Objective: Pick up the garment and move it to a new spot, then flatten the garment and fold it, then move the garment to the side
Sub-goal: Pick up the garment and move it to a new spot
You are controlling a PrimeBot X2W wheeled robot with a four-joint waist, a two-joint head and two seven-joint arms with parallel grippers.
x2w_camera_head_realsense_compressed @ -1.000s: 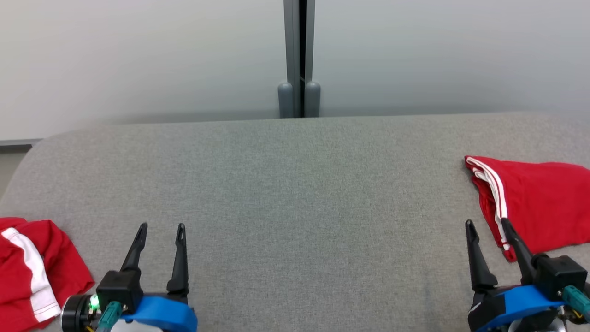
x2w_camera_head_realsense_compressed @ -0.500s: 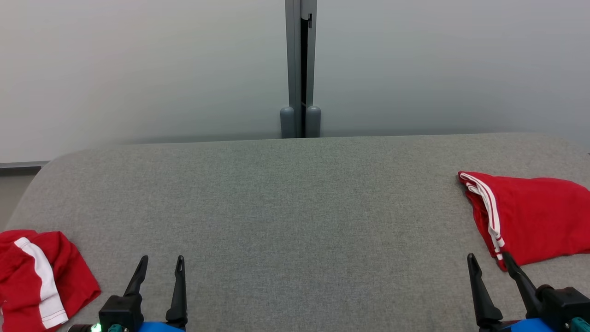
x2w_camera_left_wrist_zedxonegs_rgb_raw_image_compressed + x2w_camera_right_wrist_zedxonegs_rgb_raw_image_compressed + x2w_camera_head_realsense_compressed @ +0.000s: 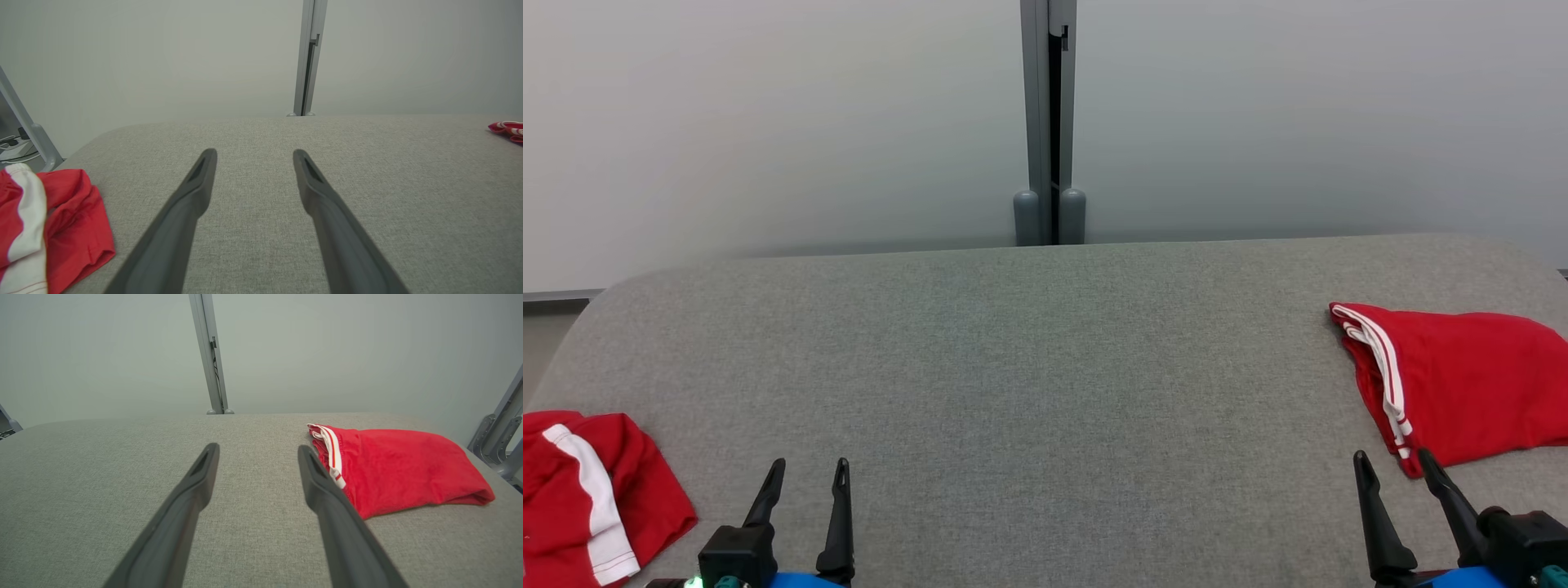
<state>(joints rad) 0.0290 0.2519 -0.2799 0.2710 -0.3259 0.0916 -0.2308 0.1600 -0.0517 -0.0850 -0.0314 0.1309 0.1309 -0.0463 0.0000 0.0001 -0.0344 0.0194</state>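
Observation:
A crumpled red garment with a white stripe (image 3: 588, 490) lies at the table's near left edge, and the left wrist view shows it (image 3: 69, 220) left of my fingers. A second red garment (image 3: 1470, 384), folded, with white-striped trim, rests at the right; in the right wrist view it (image 3: 400, 465) lies just right of my right finger. My left gripper (image 3: 809, 463) is open over bare cloth, right of the crumpled garment and apart from it. My right gripper (image 3: 1392, 454) is open too, its right fingertip close to the folded garment's near corner. Nothing sits between either pair of fingers.
The grey fabric-covered table (image 3: 1045, 367) has rounded far corners. Behind it stands a pale partition wall with a grey post (image 3: 1045, 122) at its middle. Metal frame parts (image 3: 496, 437) stand beyond the table's right end.
The whole head picture has shifted down, so the camera has moved. Both grippers sit lower in the picture and stay open. Neither garment has moved on the table.

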